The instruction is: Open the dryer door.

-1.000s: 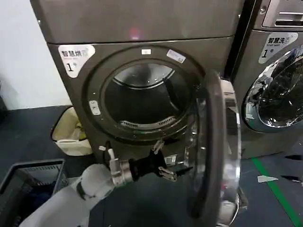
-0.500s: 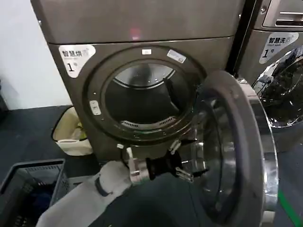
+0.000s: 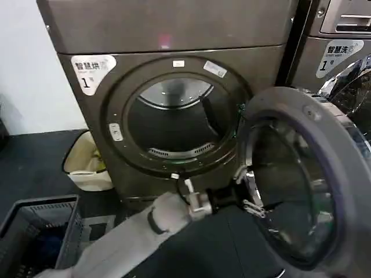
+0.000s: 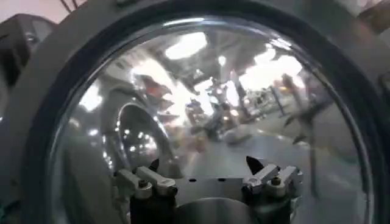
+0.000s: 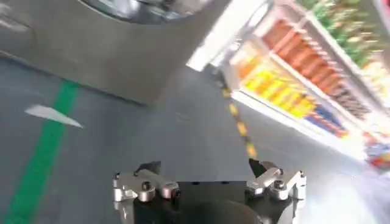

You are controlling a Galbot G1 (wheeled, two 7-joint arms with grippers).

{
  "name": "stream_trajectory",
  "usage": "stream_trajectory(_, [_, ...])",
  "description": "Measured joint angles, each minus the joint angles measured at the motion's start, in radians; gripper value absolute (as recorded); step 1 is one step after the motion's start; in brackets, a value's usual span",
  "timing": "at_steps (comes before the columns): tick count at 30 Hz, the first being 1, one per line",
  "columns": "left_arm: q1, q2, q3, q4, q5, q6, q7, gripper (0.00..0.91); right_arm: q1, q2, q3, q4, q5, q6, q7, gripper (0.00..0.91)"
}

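The dryer (image 3: 174, 29) is a brown-grey front-loader with a white label (image 3: 88, 68). Its drum opening (image 3: 174, 124) is uncovered. The dryer door (image 3: 301, 185) is swung out to the right, its grey inner rim and glass bowl facing me. My left gripper (image 3: 248, 201) reaches from the lower left to the door's inner side, at the near edge of the glass. In the left wrist view the door's glass (image 4: 201, 103) is close ahead, and the left gripper (image 4: 204, 169) is open with nothing between its fingers. The right gripper (image 5: 204, 167) hangs open over the floor.
A white bin (image 3: 87, 165) stands on the floor left of the dryer. A dark basket (image 3: 35, 231) sits at the lower left. The neighbouring grey machine (image 3: 342, 55) stands close behind the open door. Green floor tape (image 5: 42, 146) and stocked shelves (image 5: 317, 67) appear in the right wrist view.
The door has swung wider to the right, from edge-on to showing its inner face. My left arm has moved right with it, staying at the door's inner side.
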Motion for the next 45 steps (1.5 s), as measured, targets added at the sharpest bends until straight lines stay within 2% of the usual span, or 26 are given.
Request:
stream_trajectory(10, [-0.047, -0.140, 0.025, 0.140, 0.106, -0.060, -0.071, 0.907, -0.078, 0.161, 0.136, 0.137, -0.056, -0.091, 0.069, 0.907])
stream_trajectory(17, [-0.063, -0.214, 0.024, 0.234, 0.218, -0.085, -0.152, 0.907, -0.107, 0.249, 0.202, 0.226, -0.059, -0.149, 0.088, 0.907])
stream_trajectory(22, [-0.065, -0.252, 0.020, 0.284, 0.304, -0.064, -0.211, 0.907, -0.113, 0.294, 0.226, 0.286, -0.050, -0.149, 0.094, 0.907])
stream_trajectory(30, [-0.067, -0.305, 0.016, 0.345, 0.417, 0.017, -0.314, 0.907, -0.116, 0.343, 0.241, 0.346, -0.046, -0.155, 0.108, 0.907])
stream_trajectory(36, [-0.068, -0.339, 0.018, 0.368, 0.461, 0.041, -0.342, 0.907, -0.116, 0.355, 0.244, 0.353, -0.045, -0.152, 0.107, 0.907])
stream_trajectory(45, [-0.066, -0.363, 0.017, 0.389, 0.469, 0.044, -0.336, 0.907, -0.114, 0.358, 0.244, 0.358, -0.033, -0.152, 0.097, 0.907])
